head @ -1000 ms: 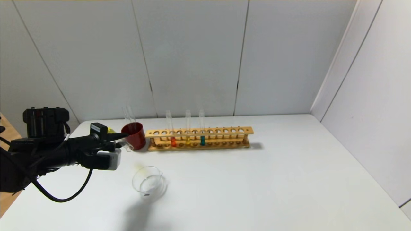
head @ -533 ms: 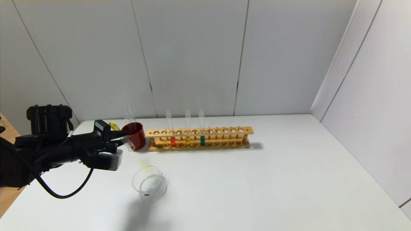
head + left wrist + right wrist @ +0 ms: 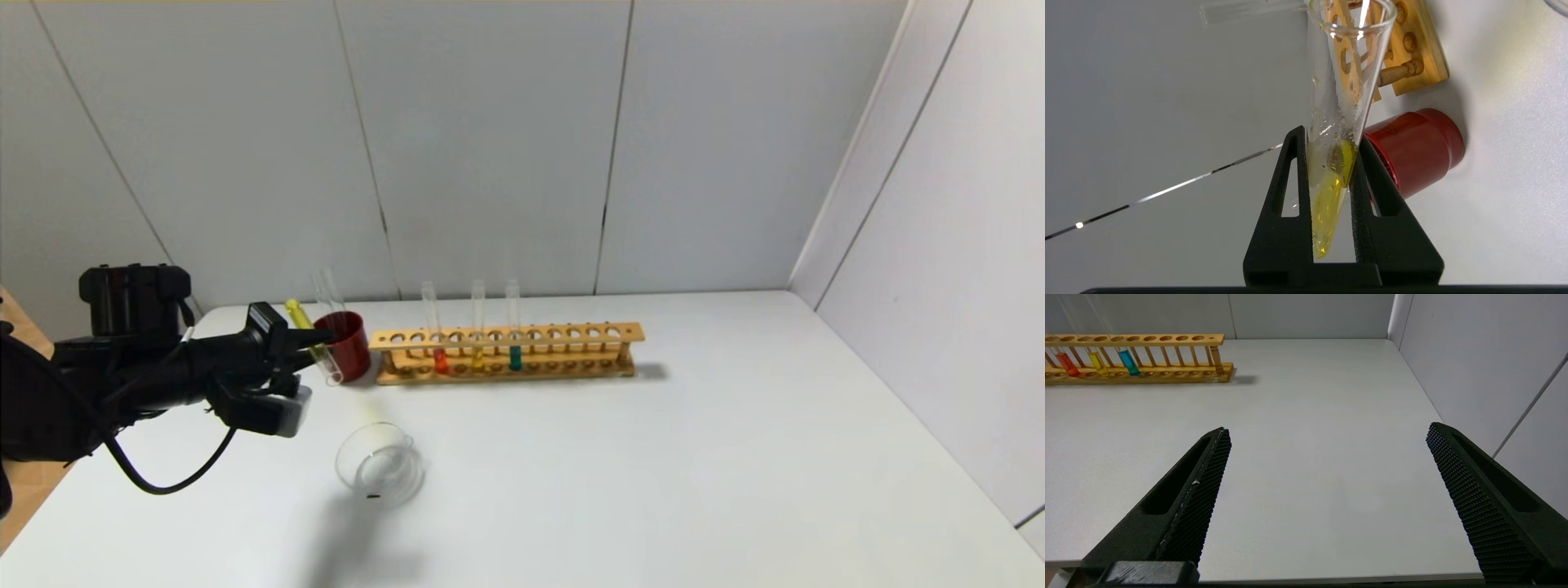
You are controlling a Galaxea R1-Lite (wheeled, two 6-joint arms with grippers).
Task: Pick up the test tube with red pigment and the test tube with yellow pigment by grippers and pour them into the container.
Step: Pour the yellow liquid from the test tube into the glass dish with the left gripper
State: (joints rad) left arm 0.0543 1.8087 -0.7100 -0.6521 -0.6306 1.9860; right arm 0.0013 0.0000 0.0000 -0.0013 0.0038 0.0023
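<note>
My left gripper (image 3: 314,343) is shut on the test tube with yellow pigment (image 3: 313,343) and holds it in the air, tilted, with the yellow closed end up-left and the open mouth down-right beside the red cup. In the left wrist view the fingers (image 3: 1290,183) clamp this tube (image 3: 1327,204) near its yellow end. The container (image 3: 378,467), a low clear glass dish, sits on the table in front of and right of the tube's mouth. The test tube with red pigment (image 3: 440,359) stands in the wooden rack (image 3: 571,333); it also shows in the right wrist view (image 3: 1067,363). My right gripper (image 3: 1327,428) is open and empty above the table's near right part.
The opaque dark red cup (image 3: 349,347) stands left of the rack with an empty tube (image 3: 326,290) in it. A duller yellow tube (image 3: 478,359) and a teal tube (image 3: 515,358) stand in the rack. Walls close the back and right of the white table (image 3: 694,457).
My left gripper has moved slightly and has turned. The tube's yellow end has risen and its mouth points further down. The dish and rack have not moved.
</note>
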